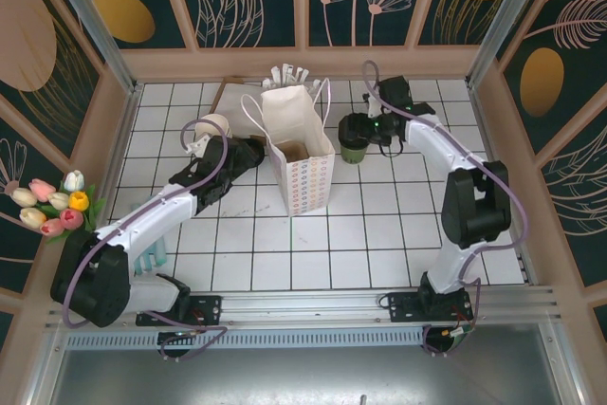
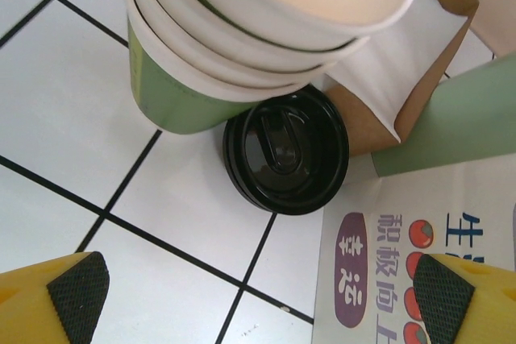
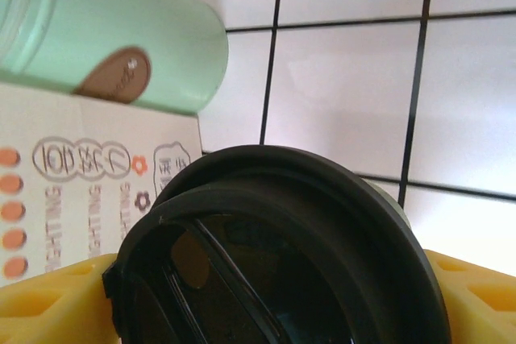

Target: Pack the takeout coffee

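Note:
The takeout coffee [image 1: 354, 144], a dark-green cup with a black lid, is held in the air just right of the white paper bag [image 1: 302, 163]. My right gripper [image 1: 368, 132] has closed round it from the right. In the right wrist view the black lid [image 3: 274, 239] sits between my yellow fingers [image 3: 56, 296], which press against both of its sides. My left gripper [image 1: 247, 154] hovers left of the bag, open. Its pads [image 2: 76, 296] stand wide apart over bare tile, with nothing between them.
A stack of cream cups [image 2: 266, 22] and a loose black lid [image 2: 286, 151] lie ahead of the left gripper, beside brown paper [image 2: 403, 86]. A pale-green straw holder [image 3: 113, 38] stands behind the bag. Tulips [image 1: 52, 204] sit at the left wall.

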Available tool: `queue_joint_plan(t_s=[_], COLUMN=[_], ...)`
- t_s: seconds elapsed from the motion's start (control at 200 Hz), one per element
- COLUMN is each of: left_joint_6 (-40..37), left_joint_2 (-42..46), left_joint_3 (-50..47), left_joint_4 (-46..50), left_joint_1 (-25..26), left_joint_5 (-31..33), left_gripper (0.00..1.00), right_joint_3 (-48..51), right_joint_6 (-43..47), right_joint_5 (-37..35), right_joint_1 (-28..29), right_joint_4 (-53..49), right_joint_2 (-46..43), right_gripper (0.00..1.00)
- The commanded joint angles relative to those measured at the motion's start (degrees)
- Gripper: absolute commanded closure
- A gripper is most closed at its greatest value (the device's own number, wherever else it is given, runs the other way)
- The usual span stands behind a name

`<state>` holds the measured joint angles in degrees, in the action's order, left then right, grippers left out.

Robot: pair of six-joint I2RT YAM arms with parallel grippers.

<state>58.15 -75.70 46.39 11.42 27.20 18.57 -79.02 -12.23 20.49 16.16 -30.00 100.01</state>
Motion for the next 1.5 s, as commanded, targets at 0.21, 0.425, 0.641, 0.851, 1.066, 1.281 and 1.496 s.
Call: queue_joint_plan(t_s=[0.21, 0.425, 0.641, 0.851, 1.066, 1.281, 1.496], left_joint_6=[0.3, -2.4, -2.5, -2.3, -3.0, -3.7, -4.8], left_joint_2=[0.7, 0.7, 1.7, 1.2, -0.3, -1.5, -1.1], left_joint_3=[-0.3, 0.7, 0.5, -0.5, 0.1, 0.5, 0.9], left_joint_4=[0.6, -1.2, -0.8, -1.9, -2.3, -2.4, -2.1], left_joint_1=[-0.4, -0.4, -0.4, -0.4, -0.4, -0.4, -0.4], left_joint_5=[3.4, 1.3, 2.2, 1.6, 1.0, 0.3, 1.2], left_gripper=[0.01, 0.02, 0.02, 0.02, 0.01, 0.01, 0.01], right_joint_3=[12.5, 17.9, 20.2, 22.3, 20.6, 18.3, 16.4], right_joint_6=[1.8, 3.7, 5.6, 7.0, 6.1, 1.3, -16.1], right_joint_5=[-2.0, -2.9, -2.7, -2.4, -5.9, -11.2, -11.7], right_joint_1=[-0.2, 0.2, 0.2, -0.3, -0.5, -0.5, 0.5], right_joint_4=[-1.8, -2.2, -2.5, -1.7, -3.2, -6.8, -8.7], right_joint_2=[-10.4, -14.3, -15.0, -16.1, -18.3, -19.8, -19.6], right_gripper=[0.18, 0.17, 0.15, 0.11, 0.01, 0.01, 0.01])
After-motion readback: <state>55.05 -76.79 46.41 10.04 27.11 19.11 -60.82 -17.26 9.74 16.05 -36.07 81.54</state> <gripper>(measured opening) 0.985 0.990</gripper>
